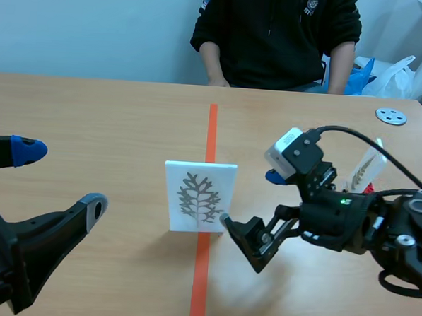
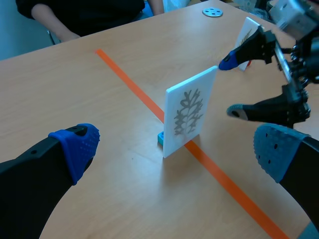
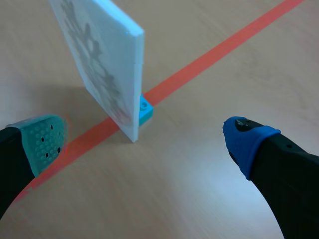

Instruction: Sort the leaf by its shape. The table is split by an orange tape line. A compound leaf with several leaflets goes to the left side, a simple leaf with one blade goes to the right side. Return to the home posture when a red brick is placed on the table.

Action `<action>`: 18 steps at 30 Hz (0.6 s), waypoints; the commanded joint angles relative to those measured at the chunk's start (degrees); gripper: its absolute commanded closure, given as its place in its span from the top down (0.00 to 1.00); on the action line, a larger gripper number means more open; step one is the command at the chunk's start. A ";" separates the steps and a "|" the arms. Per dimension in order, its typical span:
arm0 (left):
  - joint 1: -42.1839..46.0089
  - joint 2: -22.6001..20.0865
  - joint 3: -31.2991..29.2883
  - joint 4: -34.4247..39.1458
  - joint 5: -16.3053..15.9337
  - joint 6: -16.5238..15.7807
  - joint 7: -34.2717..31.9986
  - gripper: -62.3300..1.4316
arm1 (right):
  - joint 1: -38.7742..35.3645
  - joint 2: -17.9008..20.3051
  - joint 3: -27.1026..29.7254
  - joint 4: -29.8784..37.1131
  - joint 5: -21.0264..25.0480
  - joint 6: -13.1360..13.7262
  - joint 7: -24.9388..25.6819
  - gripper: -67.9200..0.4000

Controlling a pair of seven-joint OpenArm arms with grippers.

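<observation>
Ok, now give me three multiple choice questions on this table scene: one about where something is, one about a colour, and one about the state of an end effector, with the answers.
1. Where does the white leaf card stand?
A) on the orange tape line
B) far out on the left side
C) lying flat at the right edge

2. What colour is the small base under the card?
A) red
B) blue
C) yellow

3. How is the right end effector?
A) shut on the card
B) open, beside the card
C) shut on nothing

Answers: 1 A, the tape runs under the card's foot. 2 B, a blue block shows at the card's bottom edge in the right wrist view. 3 B, its fingers stand apart with nothing between them.
</observation>
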 commanded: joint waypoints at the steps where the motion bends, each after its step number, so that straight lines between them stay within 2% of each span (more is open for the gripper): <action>1: -0.02 0.28 0.04 0.44 -0.37 -0.31 -1.01 1.00 | 1.77 -1.25 -0.57 -0.87 -0.68 -0.04 2.03 1.00; 6: -0.02 0.31 0.04 0.44 -0.37 -0.31 -1.01 1.00 | 5.75 -4.94 -5.31 -8.44 -5.88 -0.61 6.36 1.00; 12: -0.02 0.31 0.04 0.44 -0.37 -0.31 -1.01 1.00 | 8.83 -8.87 -9.51 -14.08 -11.23 -3.48 9.81 1.00; 18: -0.02 0.31 0.04 0.44 -0.37 -0.31 -1.03 1.00 | 9.68 -10.75 -11.85 -17.31 -12.02 -5.86 11.54 0.98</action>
